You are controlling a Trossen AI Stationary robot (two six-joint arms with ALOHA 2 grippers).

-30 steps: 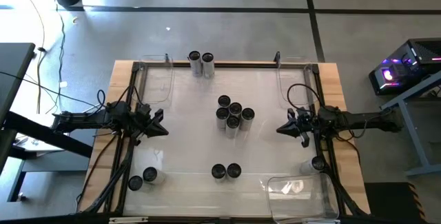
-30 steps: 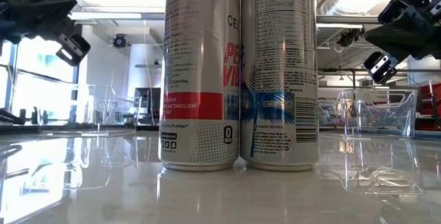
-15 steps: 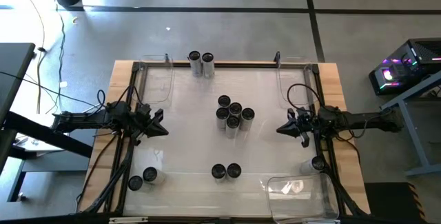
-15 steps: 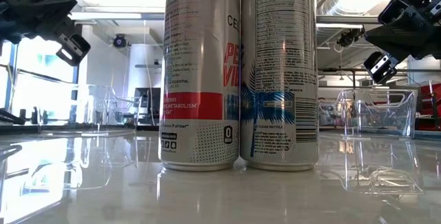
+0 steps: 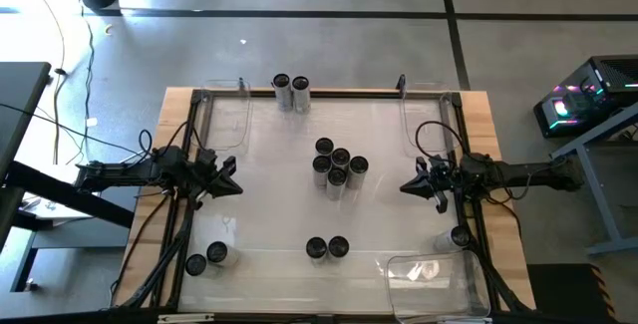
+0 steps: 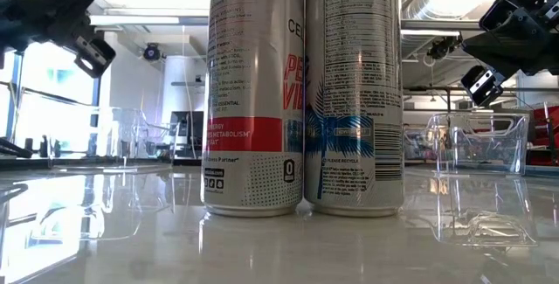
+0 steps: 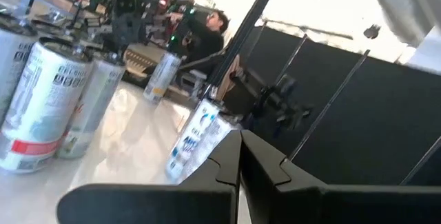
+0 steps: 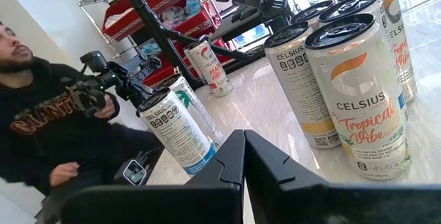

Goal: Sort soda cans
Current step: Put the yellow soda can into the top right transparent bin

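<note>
Several silver soda cans with dark tops stand upright on the table. A cluster is at the middle, and a pair stands at the far edge. A second pair at the near edge fills the low view. Another pair is near left, and a single can near right. My left gripper hovers shut left of the cluster. My right gripper hovers shut to the cluster's right. Both are above the table.
Clear plastic bins sit at the far left, far right and near right corners. Open tabletop lies between each gripper and the middle cluster. A person in a dark hoodie is beyond the table's near side.
My left gripper has risen a little and stays shut. The cans and my right arm have kept still.
</note>
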